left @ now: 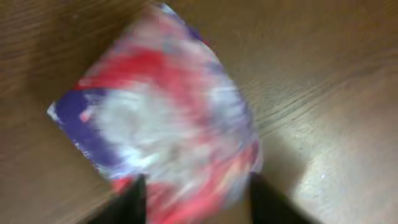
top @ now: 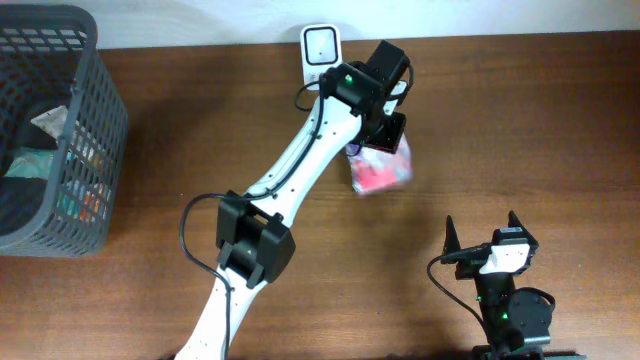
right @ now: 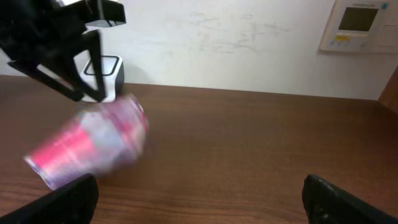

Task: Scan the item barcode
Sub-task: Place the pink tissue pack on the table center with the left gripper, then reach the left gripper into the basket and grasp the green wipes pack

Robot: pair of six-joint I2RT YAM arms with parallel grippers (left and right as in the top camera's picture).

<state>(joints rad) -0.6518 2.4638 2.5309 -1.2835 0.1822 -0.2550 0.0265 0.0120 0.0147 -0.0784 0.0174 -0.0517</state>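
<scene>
**Overhead.** Your packet (top: 380, 172) is over the counter (top: 520, 110), just in front of the scanner (top: 320, 47) and a little to its right. It is well apart from the basket (top: 60, 130), out on the scanner's left. The packet is a pink, red and white smear. Its long axis seems to run on a slant, one end toward the scanner and the other out toward the right gripper (top: 483, 228). You cannot tell whether it rests on the wood. The left gripper (top: 386, 135) hangs over the end nearest the scanner. The right gripper sits much farther from the scanner, near the front edge, with its jaws spread wide and holding nothing. Bare wood lies between it and the packet.

**Left wrist.** The packet fills about a third of the frame, turned like a diamond with one corner pointing away from you. It has a purple edge on one side and red and white across the middle. The print is too blurred to read. The two dark fingers (left: 134, 200) stand apart with the packet's near edge between them. You cannot tell whether they touch it.

**Right wrist.** The packet lies slantwise just in front of the scanner, its pink end lowest and farthest from it. The left arm's dark parts are above it. A wall panel (right: 359, 23) with a small screen hangs far to the scanner's right, its writing too small to read. Open wood stretches across that side.
</scene>
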